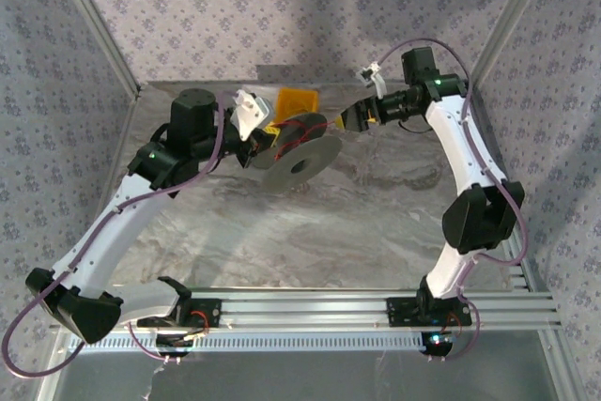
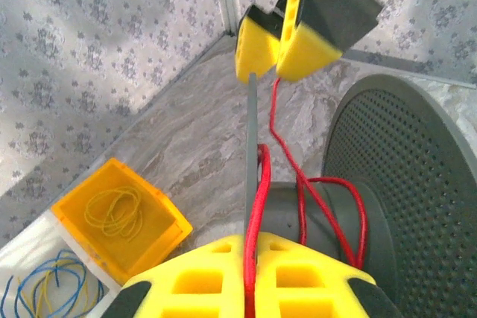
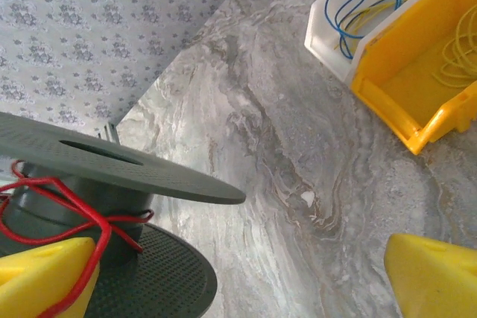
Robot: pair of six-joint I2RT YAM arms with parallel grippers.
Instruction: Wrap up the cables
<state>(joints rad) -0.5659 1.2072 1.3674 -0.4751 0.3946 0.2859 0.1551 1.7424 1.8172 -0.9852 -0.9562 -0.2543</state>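
- My left gripper point(image 2: 251, 251) was clamped shut on the spool point(image 2: 417, 184) at the bottom of the left wrist view. One thin flange ran edge-on between its yellow fingers. I judged this grip was there to steady the spool while wire went on.
- The red wire point(image 2: 261, 184) ran up alongside that flange from the same grip. It looped slackly round the hub point(image 2: 320, 217), and one strand climbed toward the top of the frame.
- My right gripper point(image 3: 242, 266) stood wide and held nothing. Its fingers sat in the lower left and lower right corners of the right wrist view, with the wire crossing the lower-left one.
- With only a few loose turns on the hub, I judged the wrapping barely begun. The free gripper would need to take the slack strand.
- The yellow bin point(image 3: 402, 121) and white bin point(image 3: 328, 42), upper right of that view, lay well apart from the spool, out of the way.
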